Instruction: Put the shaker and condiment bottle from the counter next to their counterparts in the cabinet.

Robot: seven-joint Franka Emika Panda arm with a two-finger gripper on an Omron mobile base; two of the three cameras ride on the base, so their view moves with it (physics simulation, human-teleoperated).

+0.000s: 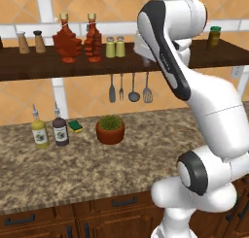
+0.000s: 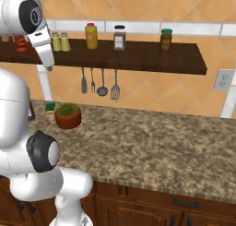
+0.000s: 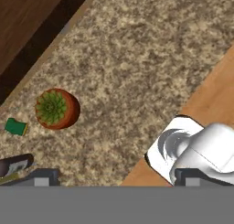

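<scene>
Fingers [image 3: 112,177] spread apart, empty, above tabletop [image 3: 137,72]; both shakers [image 1: 115,47] and leaf bottles [image 1: 78,39] stand on shelf [image 1: 73,67].

base views flank—hand view overhead

Kitchen, granite counter [image 1: 73,169], hanging utensils [image 1: 130,89]

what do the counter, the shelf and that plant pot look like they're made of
The counter looks like polished granite: speckled brown-grey grain. The shelf looks like dark stained wood, smooth, with faint streaks of grain. The plant pot looks like terracotta, matte orange-brown, though painted ceramic is possible.
</scene>
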